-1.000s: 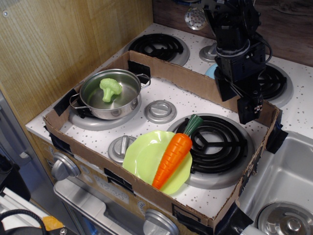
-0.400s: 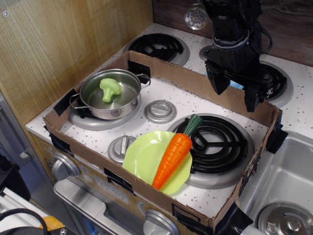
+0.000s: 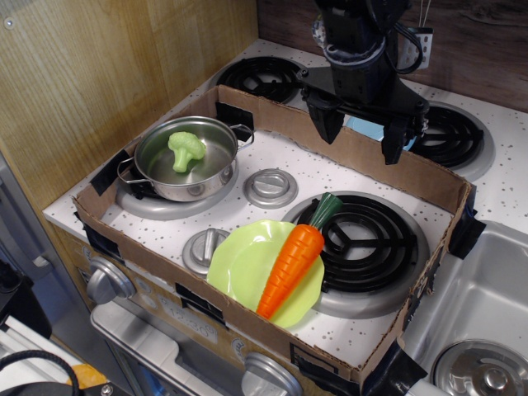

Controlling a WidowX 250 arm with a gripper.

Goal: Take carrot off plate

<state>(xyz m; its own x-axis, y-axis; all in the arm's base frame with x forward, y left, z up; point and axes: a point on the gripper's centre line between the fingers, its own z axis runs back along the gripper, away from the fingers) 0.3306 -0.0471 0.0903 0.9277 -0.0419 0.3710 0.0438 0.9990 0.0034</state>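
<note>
The carrot (image 3: 293, 265) lies on the plate (image 3: 239, 268), near and left of the wide, empty pincer (image 3: 360, 133) hanging far above.

The hand (image 3: 360, 132) has swung left, fingers spread.

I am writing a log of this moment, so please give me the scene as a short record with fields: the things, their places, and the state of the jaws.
carrot: orange carrot lies across the plate, green stem end over the front right burner
plate: lime-green plate, front of the stove, inside the cardboard frame
gripper: gripper up over the frame's back wall, apart from the carrot
jaws: spread open, holding nothing
pot: steel pot on the left burner, broccoli inside
task state: carrot not yet taken off
</note>
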